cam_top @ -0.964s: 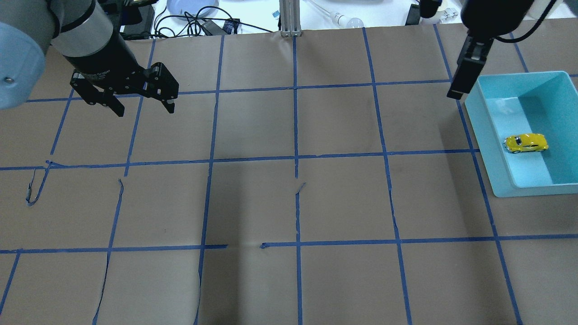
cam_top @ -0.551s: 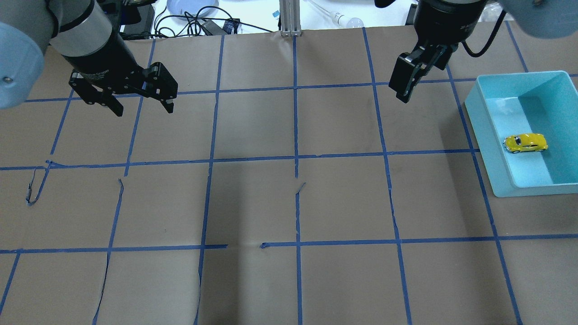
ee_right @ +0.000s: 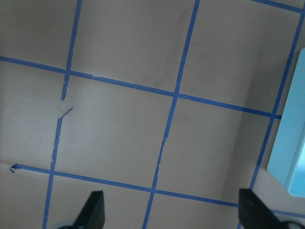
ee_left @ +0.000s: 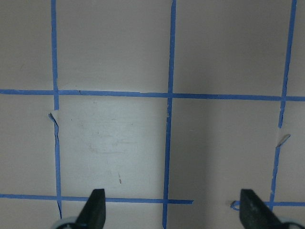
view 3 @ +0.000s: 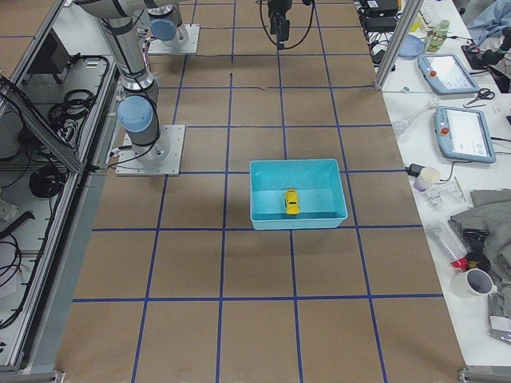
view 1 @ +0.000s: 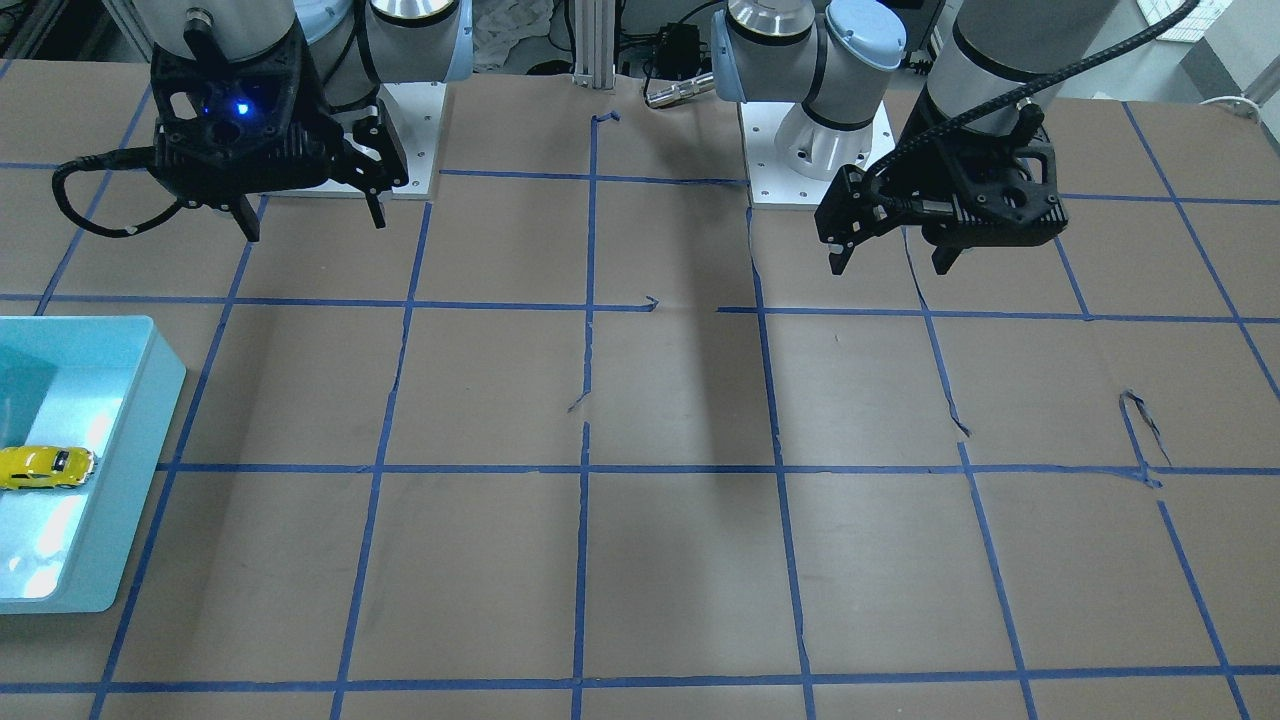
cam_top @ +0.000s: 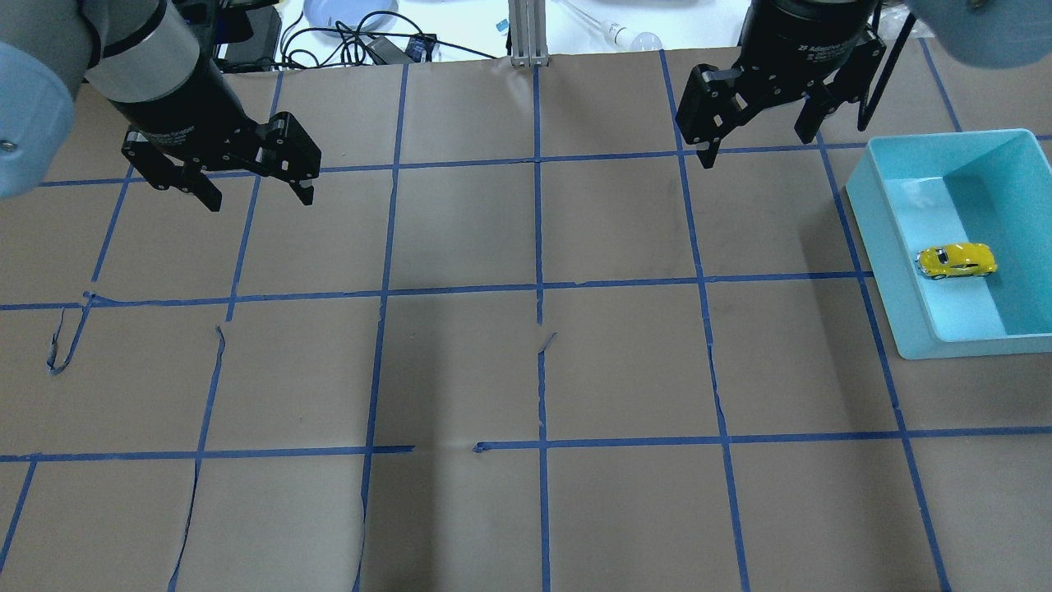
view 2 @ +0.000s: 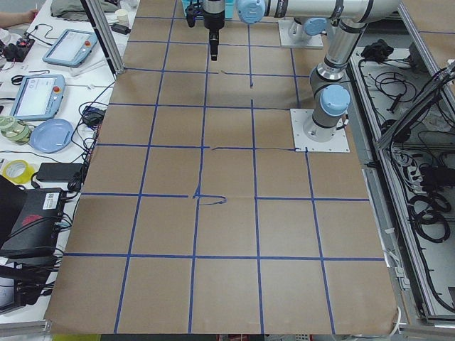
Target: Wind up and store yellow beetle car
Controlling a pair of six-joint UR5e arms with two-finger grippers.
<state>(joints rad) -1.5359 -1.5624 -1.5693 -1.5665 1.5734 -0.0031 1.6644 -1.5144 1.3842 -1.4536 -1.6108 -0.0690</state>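
Observation:
The yellow beetle car (cam_top: 956,261) lies inside the teal bin (cam_top: 883,247) at the table's right side, alone and untouched. It also shows in the front-facing view (view 1: 45,467) and the exterior right view (view 3: 291,202). My right gripper (cam_top: 756,148) is open and empty, hanging above the table to the left of the bin's far corner, well clear of the car. The right wrist view shows its open fingertips (ee_right: 93,210) and only a corner of the bin (ee_right: 290,157). My left gripper (cam_top: 261,200) is open and empty over the far left of the table.
Brown paper with a blue tape grid (cam_top: 538,288) covers the table, torn in a few spots. Cables and small items (cam_top: 362,33) lie beyond the far edge. The arm bases (view 1: 800,150) stand at the robot's side.
My right gripper has moved left, away from the bin's far corner, and has turned so that both open fingers show. The left gripper and the car have stayed put.

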